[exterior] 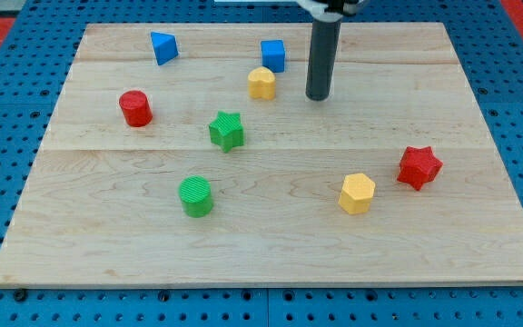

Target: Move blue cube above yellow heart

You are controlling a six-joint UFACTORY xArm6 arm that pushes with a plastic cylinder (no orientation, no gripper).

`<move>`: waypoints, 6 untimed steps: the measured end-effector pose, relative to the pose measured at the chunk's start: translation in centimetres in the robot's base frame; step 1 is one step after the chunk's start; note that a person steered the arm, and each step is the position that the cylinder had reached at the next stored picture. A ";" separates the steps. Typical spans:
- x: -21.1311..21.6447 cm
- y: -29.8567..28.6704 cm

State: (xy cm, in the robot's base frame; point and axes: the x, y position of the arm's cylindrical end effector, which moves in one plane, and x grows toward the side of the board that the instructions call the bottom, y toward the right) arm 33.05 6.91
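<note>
The blue cube [273, 55] sits near the view's top, just above and slightly right of the yellow heart [261, 84]; the two are close and no gap shows between them. My tip [318, 97] is on the board to the right of the yellow heart and below-right of the blue cube, touching neither. The dark rod rises from it to the view's top edge.
On the wooden board [271, 245]: a blue triangular block [163, 46] at top left, a red cylinder [135, 108] at left, a green star [227, 130] in the middle, a green cylinder [195, 196] below it, a yellow hexagon [357, 193] and a red star [419, 167] at right.
</note>
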 end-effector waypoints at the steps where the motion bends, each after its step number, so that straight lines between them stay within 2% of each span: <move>1: -0.4 -3.4; 3: -1.4 -5.2; 4: -3.1 2.7; 5: -6.1 -0.7; 6: -6.0 -4.7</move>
